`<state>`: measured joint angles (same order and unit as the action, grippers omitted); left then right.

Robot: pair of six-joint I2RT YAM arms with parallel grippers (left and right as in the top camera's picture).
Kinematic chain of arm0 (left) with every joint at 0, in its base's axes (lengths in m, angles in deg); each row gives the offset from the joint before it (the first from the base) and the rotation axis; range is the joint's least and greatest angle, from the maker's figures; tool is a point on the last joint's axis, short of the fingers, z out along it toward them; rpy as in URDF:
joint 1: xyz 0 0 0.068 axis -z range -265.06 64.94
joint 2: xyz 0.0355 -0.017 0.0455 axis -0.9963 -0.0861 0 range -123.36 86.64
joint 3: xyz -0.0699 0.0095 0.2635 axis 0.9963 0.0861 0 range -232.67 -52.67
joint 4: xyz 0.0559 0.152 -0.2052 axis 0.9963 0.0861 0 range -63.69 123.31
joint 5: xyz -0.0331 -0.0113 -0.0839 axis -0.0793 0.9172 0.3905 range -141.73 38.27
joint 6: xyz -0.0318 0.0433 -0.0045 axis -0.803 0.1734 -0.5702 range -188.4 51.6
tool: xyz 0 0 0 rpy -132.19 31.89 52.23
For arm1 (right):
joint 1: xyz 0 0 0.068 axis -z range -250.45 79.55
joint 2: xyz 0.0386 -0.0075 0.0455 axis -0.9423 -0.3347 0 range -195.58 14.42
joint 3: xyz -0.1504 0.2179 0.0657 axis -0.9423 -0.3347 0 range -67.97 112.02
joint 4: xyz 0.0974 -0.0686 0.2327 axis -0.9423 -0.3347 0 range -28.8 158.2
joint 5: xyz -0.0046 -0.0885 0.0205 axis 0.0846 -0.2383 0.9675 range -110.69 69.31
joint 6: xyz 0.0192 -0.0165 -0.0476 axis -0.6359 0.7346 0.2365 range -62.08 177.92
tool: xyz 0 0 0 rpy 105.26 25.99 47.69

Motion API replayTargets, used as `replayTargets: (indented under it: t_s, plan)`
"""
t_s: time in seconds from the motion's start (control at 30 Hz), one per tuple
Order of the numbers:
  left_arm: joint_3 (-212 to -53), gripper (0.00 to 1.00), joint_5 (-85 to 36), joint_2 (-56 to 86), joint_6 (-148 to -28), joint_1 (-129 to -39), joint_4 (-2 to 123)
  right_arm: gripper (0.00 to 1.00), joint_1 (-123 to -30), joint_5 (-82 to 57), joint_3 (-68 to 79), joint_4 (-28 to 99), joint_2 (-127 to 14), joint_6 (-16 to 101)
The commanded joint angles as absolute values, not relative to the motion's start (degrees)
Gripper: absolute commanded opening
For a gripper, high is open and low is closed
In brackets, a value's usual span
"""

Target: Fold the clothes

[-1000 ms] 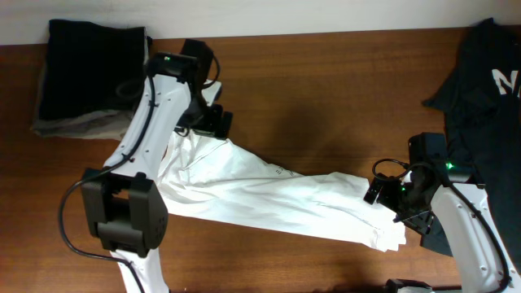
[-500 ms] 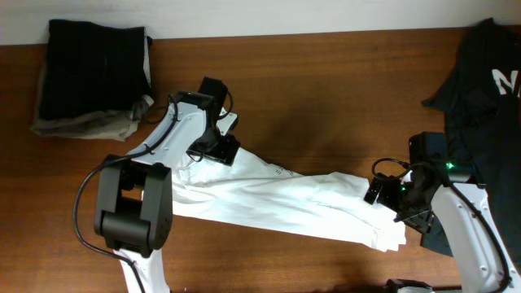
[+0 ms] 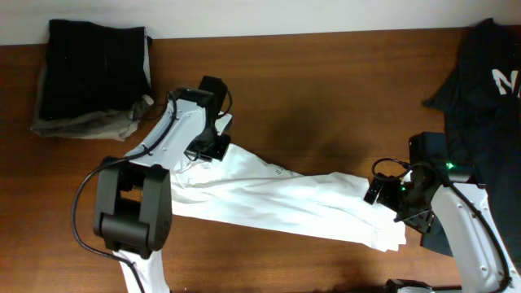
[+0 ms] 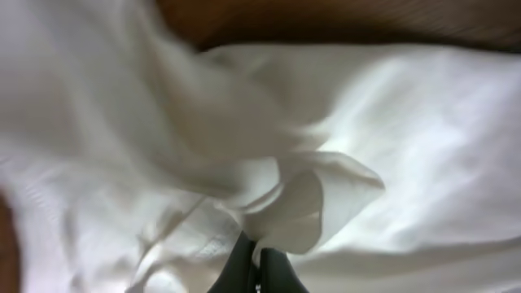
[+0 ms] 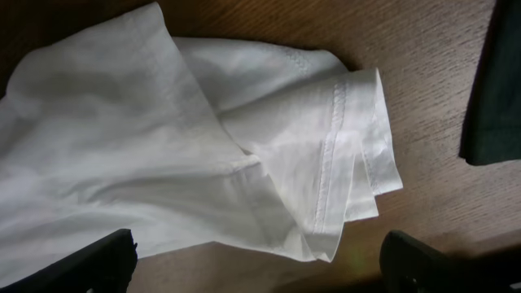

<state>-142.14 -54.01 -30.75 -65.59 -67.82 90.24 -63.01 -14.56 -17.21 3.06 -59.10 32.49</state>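
While the overhead view shows the white shirt (image 3: 277, 195) pulled into a long, wrinkled band across the brown table (image 3: 326, 89), running from the left gripper (image 3: 215, 149) to the right gripper (image 3: 376, 189), it does not show what either one is doing with the cloth. The wrist cameras settle that. Up close, the left gripper (image 4: 256, 273) has its two dark tips pressed together on a curled fold of the shirt (image 4: 423, 146), which fills nearly the whole picture (blurred, so the weave is hard to read). The right gripper (image 5: 260, 264) is spread wide, one finger at each lower corner, holding nothing; the stitched hem of the shirt (image 5: 122, 146) lies flat on the wood between them. Only from above can you see the black pile (image 3: 94, 69) of folded cloth at the far left corner and the dark garment (image 3: 488, 89) draped at the right edge, a strip of which (image 5: 496, 81) also shows in the right wrist view.

Compared with a second ago, the left arm has swung in from the black pile and its gripper sits lower over the shirt's left end; the right arm has not moved.
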Motion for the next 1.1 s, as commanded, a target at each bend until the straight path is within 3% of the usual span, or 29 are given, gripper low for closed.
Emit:
replayTargets:
  t_s: [0.0, 0.23, 0.47, 0.6, 0.67, 0.77, 0.8, 0.87, 0.9, 0.93, 0.97, 1.07]
  plan:
    - [-144.0, 0.01, -63.6, -22.6, -72.8, -68.2, 94.4, 0.99, -63.3, -14.2, -16.2, 2.9, -58.8, 32.6]
    - [-143.4, 0.01, -63.8, -17.9, -76.5, -74.0, 106.4, 0.99, -63.3, -14.2, -16.2, 3.1, -58.8, 32.6]
    - [-137.7, 0.07, -63.6, -17.9, -76.5, -77.0, 108.4, 0.99, -63.3, -14.2, -16.2, 3.3, -58.8, 32.6]
    - [-134.3, 0.24, -63.6, -17.9, -77.2, -77.0, 109.3, 0.99, -63.3, -14.1, -16.2, 3.3, -58.8, 32.6]
    - [-134.4, 0.41, -64.3, -17.7, -77.9, -77.0, 109.6, 0.99, -63.3, -13.0, -16.2, 3.3, -58.8, 32.6]
    - [-136.6, 0.44, -66.9, -17.1, -80.4, -77.0, 108.9, 0.99, -63.3, -11.5, -16.2, 3.3, -58.8, 32.6]
    - [-138.0, 0.40, -64.7, -16.6, -80.3, -76.6, 107.9, 1.00, -63.3, -11.4, -16.2, 3.3, -58.8, 32.7]
    - [-138.8, 0.25, -56.4, -15.7, -75.5, -75.5, 102.1, 0.80, -63.4, -10.7, -16.4, 4.2, -58.8, 34.1]
    - [-138.7, 0.09, -51.0, -15.8, -71.8, -74.6, 97.0, 0.45, -63.4, -10.6, -16.5, 4.6, -59.0, 34.1]
    - [-138.5, 0.01, -49.5, -16.3, -71.5, -74.1, 93.9, 0.25, -63.4, -10.1, -16.8, 5.3, -59.4, 34.0]
    - [-138.2, 0.01, -49.1, -17.5, -71.6, -73.8, 91.3, 0.05, -63.4, -9.0, -17.2, 5.7, -59.9, 33.8]
    - [-138.1, 0.00, -49.1, -22.9, -71.5, -74.1, 91.0, 0.04, -63.4, -8.2, -18.8, 6.3, -61.4, 33.9]
